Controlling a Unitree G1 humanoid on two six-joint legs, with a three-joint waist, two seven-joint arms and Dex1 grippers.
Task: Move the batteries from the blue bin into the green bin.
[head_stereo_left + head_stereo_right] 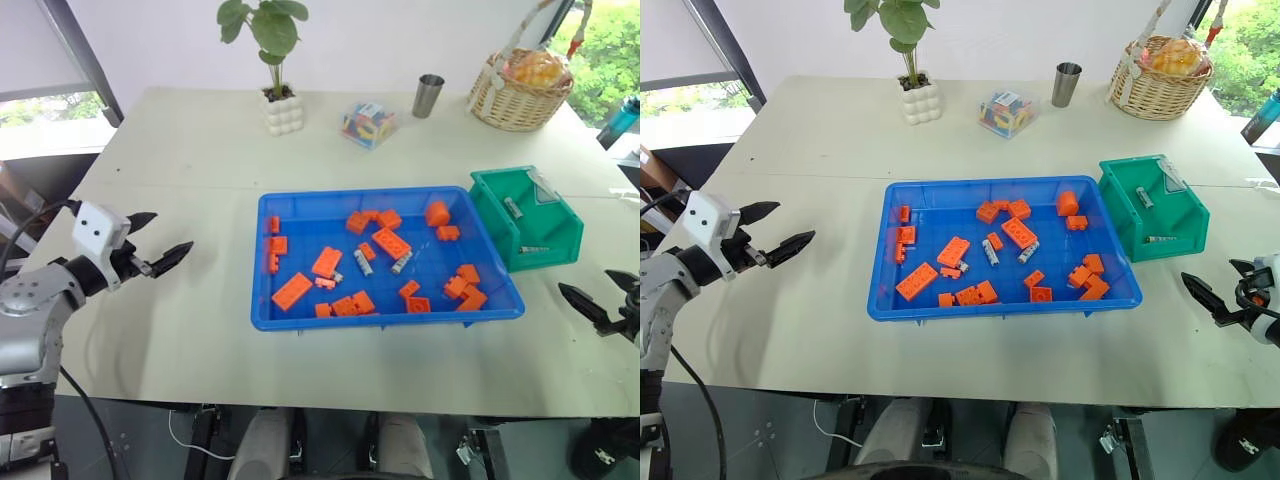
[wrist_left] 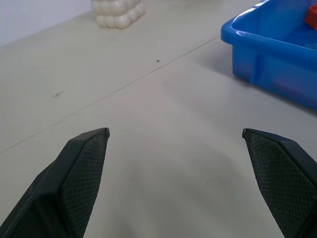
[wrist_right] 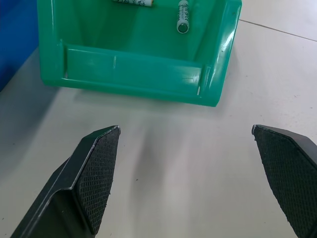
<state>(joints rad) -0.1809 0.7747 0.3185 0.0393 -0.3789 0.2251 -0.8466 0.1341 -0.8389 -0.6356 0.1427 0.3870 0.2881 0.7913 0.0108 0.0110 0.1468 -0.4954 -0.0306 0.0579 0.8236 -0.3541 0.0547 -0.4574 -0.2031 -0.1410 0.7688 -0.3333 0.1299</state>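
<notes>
Blue bin (image 1: pixel 262 300) mid-table (image 1: pixel 180 150), full of orange bricks (image 1: pixel 326 262); two batteries (image 1: pixel 363 263) lie near its centre among them. Green bin (image 1: pixel 553 215) touches blue bin's right end, w/ two more batteries inside. Left gripper (image 1: pixel 160 242) well left of blue bin, jaws wide, empty. Right gripper (image 1: pixel 1215 290) just beside green bin's front, jaws wide, empty.

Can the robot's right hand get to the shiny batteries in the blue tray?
Probably yes. The right gripper is open and empty beside the blue bin, whose top is open. Orange bricks crowd the batteries, though.
</notes>
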